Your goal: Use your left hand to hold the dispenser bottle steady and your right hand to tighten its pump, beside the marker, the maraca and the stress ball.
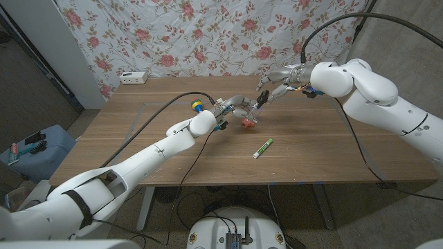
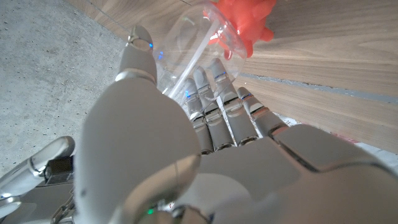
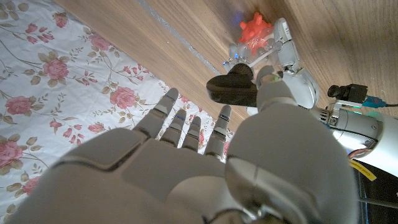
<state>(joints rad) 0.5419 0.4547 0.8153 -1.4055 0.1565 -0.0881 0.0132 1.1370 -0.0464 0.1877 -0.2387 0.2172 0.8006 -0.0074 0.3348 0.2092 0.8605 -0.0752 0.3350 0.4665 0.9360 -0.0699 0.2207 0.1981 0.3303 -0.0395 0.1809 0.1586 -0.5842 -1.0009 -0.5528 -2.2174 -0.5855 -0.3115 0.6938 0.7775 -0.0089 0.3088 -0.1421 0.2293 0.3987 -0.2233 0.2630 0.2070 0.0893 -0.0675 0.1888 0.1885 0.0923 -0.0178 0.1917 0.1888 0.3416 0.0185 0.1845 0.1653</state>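
Note:
My left hand (image 1: 232, 109) grips the clear dispenser bottle (image 1: 250, 115), which leans over the table; its fingers (image 2: 214, 106) and thumb wrap the clear body (image 2: 193, 43). The black pump (image 3: 233, 86) tops the bottle. My right hand (image 1: 277, 87) hovers just beyond the pump with its fingers (image 3: 186, 134) spread, its thumb close beside the pump; whether they touch it cannot be told. The red spiky stress ball (image 1: 247, 124) lies right under the bottle. The green marker (image 1: 262, 148) lies nearer the front. The maraca (image 1: 197, 106) sits behind my left wrist.
A white power strip (image 1: 133, 77) lies at the table's (image 1: 325, 152) far left corner. A floral curtain (image 1: 228, 34) hangs behind the table. A blue box (image 1: 34, 149) stands on the floor to the left.

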